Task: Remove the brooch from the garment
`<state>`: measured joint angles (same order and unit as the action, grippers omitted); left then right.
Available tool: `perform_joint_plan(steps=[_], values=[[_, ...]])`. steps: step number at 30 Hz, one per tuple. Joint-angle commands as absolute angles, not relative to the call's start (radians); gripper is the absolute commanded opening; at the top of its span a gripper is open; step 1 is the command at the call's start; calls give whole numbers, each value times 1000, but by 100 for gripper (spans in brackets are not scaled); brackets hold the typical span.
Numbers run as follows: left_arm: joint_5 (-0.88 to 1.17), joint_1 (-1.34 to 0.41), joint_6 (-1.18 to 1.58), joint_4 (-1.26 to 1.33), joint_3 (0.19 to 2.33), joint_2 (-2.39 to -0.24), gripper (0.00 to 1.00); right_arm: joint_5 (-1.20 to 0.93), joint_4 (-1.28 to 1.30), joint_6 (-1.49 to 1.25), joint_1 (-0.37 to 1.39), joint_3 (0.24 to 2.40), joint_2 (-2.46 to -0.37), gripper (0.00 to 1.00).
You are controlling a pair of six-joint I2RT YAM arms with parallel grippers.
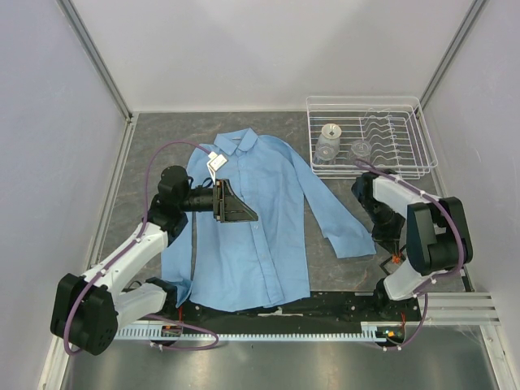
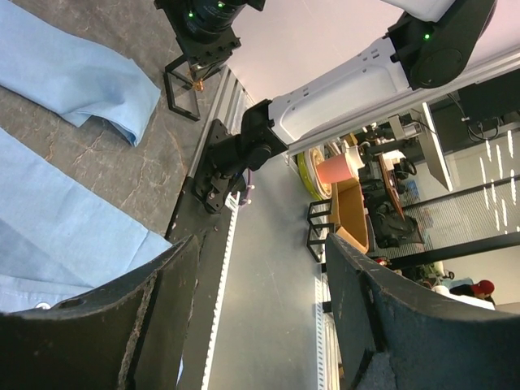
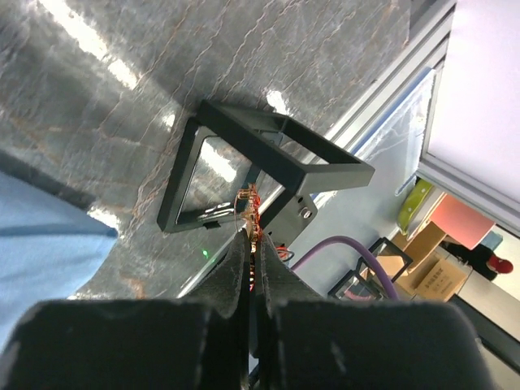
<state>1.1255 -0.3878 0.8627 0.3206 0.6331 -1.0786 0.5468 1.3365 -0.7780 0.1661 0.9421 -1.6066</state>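
Note:
The garment (image 1: 260, 236), a light blue button-up shirt, lies spread flat on the grey table, its right sleeve (image 1: 345, 231) reaching toward my right arm. The brooch (image 3: 252, 213), tiny and orange-red, is off the cloth and sticks out between the tips of my right gripper (image 3: 252, 237), which is shut on it. It hangs just above a small black frame (image 3: 268, 162) near the table's front right; from above the brooch (image 1: 396, 258) shows as a red speck. My left gripper (image 1: 236, 207) hovers over the shirt's chest, jaws wide open and empty (image 2: 260, 244).
A wire dish rack (image 1: 422, 138) holding a few clear jars stands at the back right. The sleeve cuff (image 3: 41, 236) lies just left of the black frame. A metal rail (image 1: 268, 329) runs along the near edge.

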Motion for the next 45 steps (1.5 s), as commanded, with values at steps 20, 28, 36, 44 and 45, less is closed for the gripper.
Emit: perform_joint_plan(steps=[20, 28, 36, 44, 45], values=[[1170, -382, 913, 396, 624, -1089, 69, 634, 1370, -865, 170, 899, -1732, 2], [1173, -380, 914, 399, 624, -1092, 70, 621, 1330, -844, 173, 897, -1759, 5], [1175, -379, 927, 414, 618, -1098, 69, 589, 1302, -810, 189, 900, -1776, 6], [1177, -379, 927, 414, 618, -1101, 69, 597, 1299, -811, 198, 907, -1802, 8], [1178, -379, 927, 416, 620, -1100, 69, 597, 1298, -811, 201, 908, -1805, 8]])
